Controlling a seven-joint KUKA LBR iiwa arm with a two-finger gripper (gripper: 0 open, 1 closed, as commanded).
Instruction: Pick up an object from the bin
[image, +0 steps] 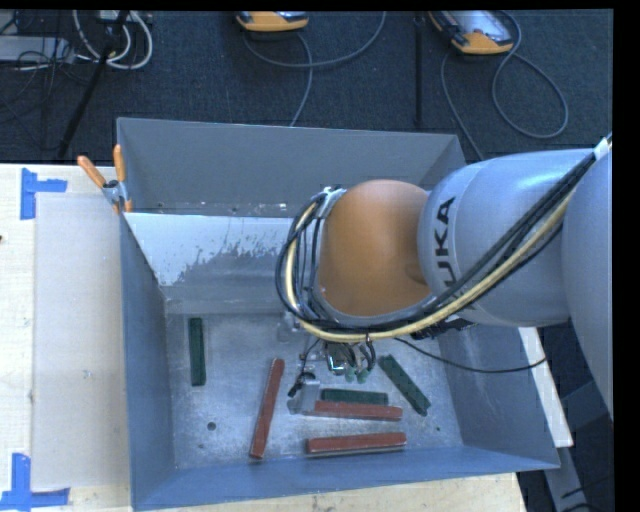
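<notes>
Low over the floor of the grey bin (140, 300) with the gripper (308, 390), tucked under the orange cover (365, 260) and the looped cables (298, 262) of the wrist. Cannot tell whether spread or closed, nor whether clamped on anything; too much hidden below the cover. Just right of the gripper, touching or nearly so: the left end of a short dark green bar (352, 397), flat and level, nearest of all. Directly below that, side by side with it, a reddish-brown bar (360, 411). Further below the gripper, near the front wall, a second reddish-brown bar (356, 442), also level. Just left of the gripper, a longer reddish-brown stick (266, 408), leaning steeply, upper end nearest. Right of the gripper, past the short bar, a slanted dark green bar (404, 385), dropping to the right. Well left of the gripper, apart from the rest, a dark green strip (197, 351), lying lengthwise, pointing toward the back wall.
</notes>
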